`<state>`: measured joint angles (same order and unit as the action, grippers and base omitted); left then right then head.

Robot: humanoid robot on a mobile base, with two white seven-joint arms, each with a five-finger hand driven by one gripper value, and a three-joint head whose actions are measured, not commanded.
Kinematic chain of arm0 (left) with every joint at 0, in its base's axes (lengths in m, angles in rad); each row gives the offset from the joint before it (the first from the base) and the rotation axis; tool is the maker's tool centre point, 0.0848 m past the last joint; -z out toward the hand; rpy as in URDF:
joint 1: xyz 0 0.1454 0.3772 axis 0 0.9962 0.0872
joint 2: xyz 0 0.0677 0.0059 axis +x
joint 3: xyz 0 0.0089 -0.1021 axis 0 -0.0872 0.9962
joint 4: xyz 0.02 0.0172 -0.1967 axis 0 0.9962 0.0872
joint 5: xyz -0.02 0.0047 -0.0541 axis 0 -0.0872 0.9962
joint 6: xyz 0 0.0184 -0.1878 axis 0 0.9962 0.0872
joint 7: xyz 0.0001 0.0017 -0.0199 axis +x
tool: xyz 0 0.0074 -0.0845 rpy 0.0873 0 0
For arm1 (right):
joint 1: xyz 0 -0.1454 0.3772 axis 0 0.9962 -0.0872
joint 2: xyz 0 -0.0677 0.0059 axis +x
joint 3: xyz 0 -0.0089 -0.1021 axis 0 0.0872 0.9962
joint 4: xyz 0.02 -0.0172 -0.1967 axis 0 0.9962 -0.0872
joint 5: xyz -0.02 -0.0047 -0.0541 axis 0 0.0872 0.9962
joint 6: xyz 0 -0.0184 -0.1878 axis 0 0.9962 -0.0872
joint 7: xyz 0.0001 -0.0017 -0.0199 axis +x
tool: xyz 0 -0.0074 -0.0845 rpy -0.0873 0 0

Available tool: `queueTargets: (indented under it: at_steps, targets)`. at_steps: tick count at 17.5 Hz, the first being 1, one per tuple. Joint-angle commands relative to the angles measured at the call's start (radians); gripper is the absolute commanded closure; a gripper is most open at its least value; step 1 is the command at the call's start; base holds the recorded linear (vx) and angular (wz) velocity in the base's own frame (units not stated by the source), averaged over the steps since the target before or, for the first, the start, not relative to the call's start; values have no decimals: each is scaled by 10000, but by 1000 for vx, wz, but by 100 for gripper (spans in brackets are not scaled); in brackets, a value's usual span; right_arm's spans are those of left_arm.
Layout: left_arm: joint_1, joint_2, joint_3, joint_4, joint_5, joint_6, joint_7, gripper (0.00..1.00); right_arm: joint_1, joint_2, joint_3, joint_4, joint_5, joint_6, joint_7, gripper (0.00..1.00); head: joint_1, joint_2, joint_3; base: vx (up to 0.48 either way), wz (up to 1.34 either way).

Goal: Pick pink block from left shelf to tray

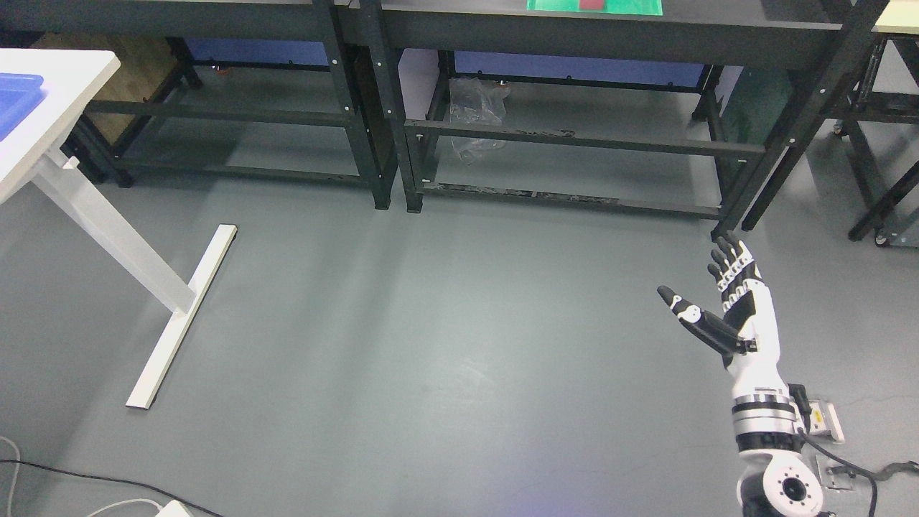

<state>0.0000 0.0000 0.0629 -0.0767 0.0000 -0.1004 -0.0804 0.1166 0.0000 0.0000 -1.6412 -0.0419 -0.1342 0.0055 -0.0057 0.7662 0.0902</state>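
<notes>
My right hand [707, 283] is raised over the grey floor at the lower right, fingers stretched out and thumb spread, holding nothing. At the top edge a green mat [560, 6] lies on the black shelf top [718, 18], with a small reddish-pink block [593, 3] on it, mostly cut off by the frame. A blue tray [18, 97] sits on the white table [68, 79] at the far left. The hand is far below and to the right of the block. My left arm does not show.
Two black metal shelf racks [373, 108] stand along the back, with crumpled clear plastic [475, 115] under the right one. The white table's leg and foot [183, 316] cross the floor at left. Cables [72, 477] lie at the bottom left. A wheeled rack [887, 215] stands at far right.
</notes>
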Motion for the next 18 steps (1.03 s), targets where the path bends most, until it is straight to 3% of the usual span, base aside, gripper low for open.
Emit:
queueTargets:
  at_steps: [1, 18]
  targets:
    - [92, 175, 0, 0, -15, -8, 6, 0, 0, -175, -107, -1, -10, 7, 7, 0, 0, 0, 0, 0, 0]
    - [92, 175, 0, 0, -15, -8, 6, 0, 31, -175, -92, 14, -87, -298, -39, 0, 0, 0, 0, -1, 0]
